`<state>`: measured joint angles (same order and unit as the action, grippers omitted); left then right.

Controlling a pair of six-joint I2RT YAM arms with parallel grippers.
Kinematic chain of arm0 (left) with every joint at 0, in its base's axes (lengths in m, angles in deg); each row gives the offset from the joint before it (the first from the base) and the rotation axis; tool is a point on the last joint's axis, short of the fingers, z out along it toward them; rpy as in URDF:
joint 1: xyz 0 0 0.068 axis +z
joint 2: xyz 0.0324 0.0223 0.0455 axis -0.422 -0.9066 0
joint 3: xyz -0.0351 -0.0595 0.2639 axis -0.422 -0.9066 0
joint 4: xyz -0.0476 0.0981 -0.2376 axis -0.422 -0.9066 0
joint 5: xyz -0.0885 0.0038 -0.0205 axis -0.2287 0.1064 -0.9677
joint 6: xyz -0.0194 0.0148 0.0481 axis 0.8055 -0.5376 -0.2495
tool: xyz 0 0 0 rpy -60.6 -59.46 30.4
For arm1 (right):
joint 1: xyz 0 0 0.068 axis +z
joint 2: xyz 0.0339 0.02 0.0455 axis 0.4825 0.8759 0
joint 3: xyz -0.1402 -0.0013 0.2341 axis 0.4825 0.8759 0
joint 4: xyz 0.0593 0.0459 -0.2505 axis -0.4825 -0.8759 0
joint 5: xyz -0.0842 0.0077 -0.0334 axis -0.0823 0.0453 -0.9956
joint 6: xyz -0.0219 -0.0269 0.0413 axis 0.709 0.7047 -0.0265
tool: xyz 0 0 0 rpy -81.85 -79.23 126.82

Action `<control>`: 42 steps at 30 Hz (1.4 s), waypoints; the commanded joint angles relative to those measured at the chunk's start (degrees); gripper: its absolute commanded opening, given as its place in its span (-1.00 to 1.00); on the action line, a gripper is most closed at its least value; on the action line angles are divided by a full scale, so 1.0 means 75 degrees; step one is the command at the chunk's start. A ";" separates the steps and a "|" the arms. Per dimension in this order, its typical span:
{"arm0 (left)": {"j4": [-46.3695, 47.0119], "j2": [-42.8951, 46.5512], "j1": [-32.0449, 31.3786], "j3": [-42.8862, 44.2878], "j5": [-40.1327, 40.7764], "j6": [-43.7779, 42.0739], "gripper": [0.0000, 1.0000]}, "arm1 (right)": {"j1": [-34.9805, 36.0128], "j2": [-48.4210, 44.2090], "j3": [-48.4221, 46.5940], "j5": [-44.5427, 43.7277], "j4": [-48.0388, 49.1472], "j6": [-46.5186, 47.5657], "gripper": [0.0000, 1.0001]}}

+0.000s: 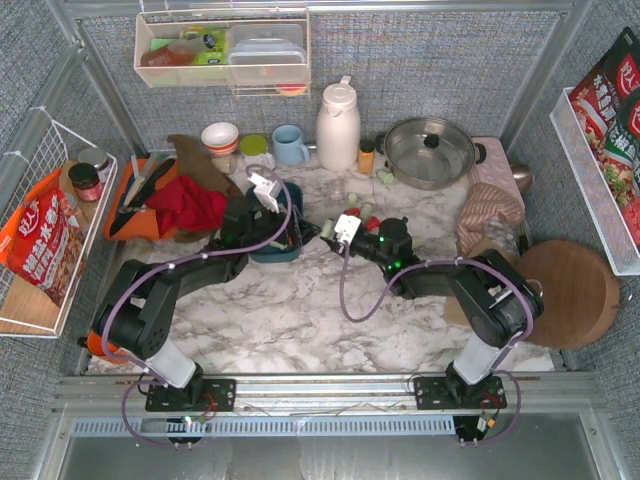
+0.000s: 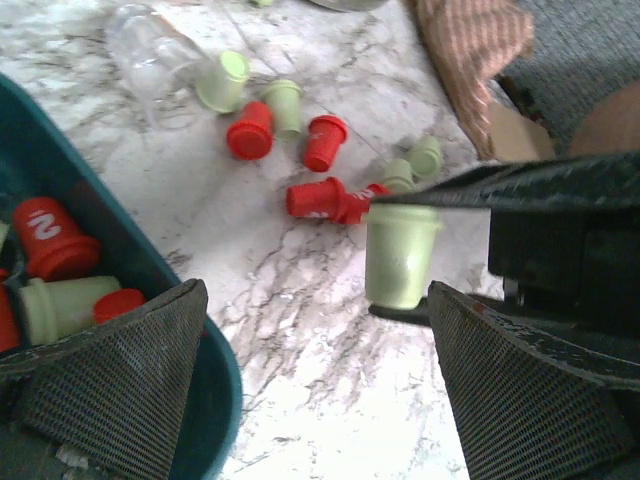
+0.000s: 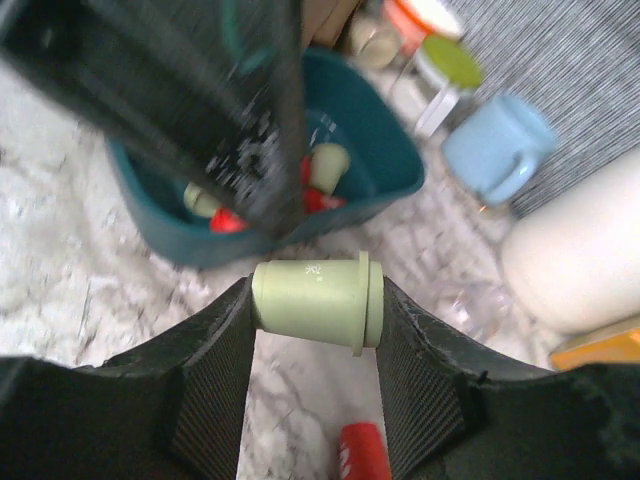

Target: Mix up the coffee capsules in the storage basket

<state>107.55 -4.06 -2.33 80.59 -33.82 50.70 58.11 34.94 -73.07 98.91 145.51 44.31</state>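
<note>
While the left claw (image 2: 318, 380) gapes, the right claw (image 3: 316, 312) pinches a green capsule (image 3: 305, 295) near the storage basket (image 3: 392, 168).

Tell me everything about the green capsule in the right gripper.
The green capsule is a pale mint, matte, plastic-looking tapered cup with a flanged rim and a faint mark on its side. The right gripper pinches it end to end, one finger on the base, one on the rim, just short of the teal basket.

I see white marble tabletop (image 1: 300, 320) | grey woven wall panels (image 1: 420, 70) on 3 sides | aluminium frame rail (image 1: 330, 385) at near edge
</note>
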 commanded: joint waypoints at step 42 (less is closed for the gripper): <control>0.0798 0.0303 0.0163 -0.0047 0.0570 0.0626 -0.39 | 0.0248 -0.2663 0.0741 -0.3204 -0.1307 -0.2541 0.99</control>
<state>117.89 -3.29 -3.31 79.97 -36.66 56.45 59.94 18.15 -65.48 87.81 149.00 33.14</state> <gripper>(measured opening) 0.414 0.997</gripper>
